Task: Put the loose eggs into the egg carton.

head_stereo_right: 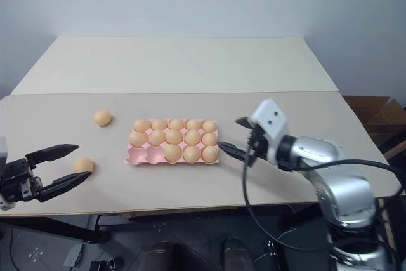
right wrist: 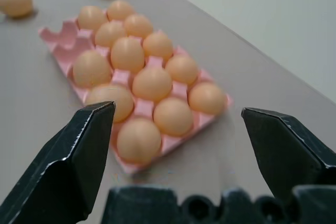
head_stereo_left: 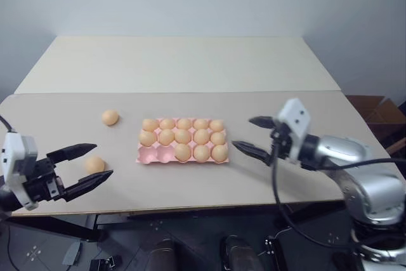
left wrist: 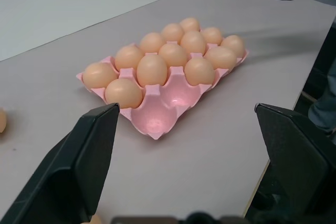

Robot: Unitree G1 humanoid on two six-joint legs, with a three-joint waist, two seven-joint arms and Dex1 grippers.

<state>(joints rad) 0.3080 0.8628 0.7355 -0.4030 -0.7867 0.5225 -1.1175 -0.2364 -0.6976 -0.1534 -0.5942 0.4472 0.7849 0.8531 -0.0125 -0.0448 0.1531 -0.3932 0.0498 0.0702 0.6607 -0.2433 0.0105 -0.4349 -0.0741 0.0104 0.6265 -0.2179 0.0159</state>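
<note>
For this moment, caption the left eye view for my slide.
Egg carton thirteen full; two loose eggs remain; both claws open.

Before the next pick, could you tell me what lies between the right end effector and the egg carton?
Nothing: in the left eye view, bare table separates the open right end effector from the egg carton.

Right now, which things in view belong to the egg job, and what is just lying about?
Job:
- far loose egg
- near loose egg, by the open left gripper fingers
- carton, two cups empty
- right gripper, open, empty

Lying about:
- cardboard box beyond the table's right end
</note>
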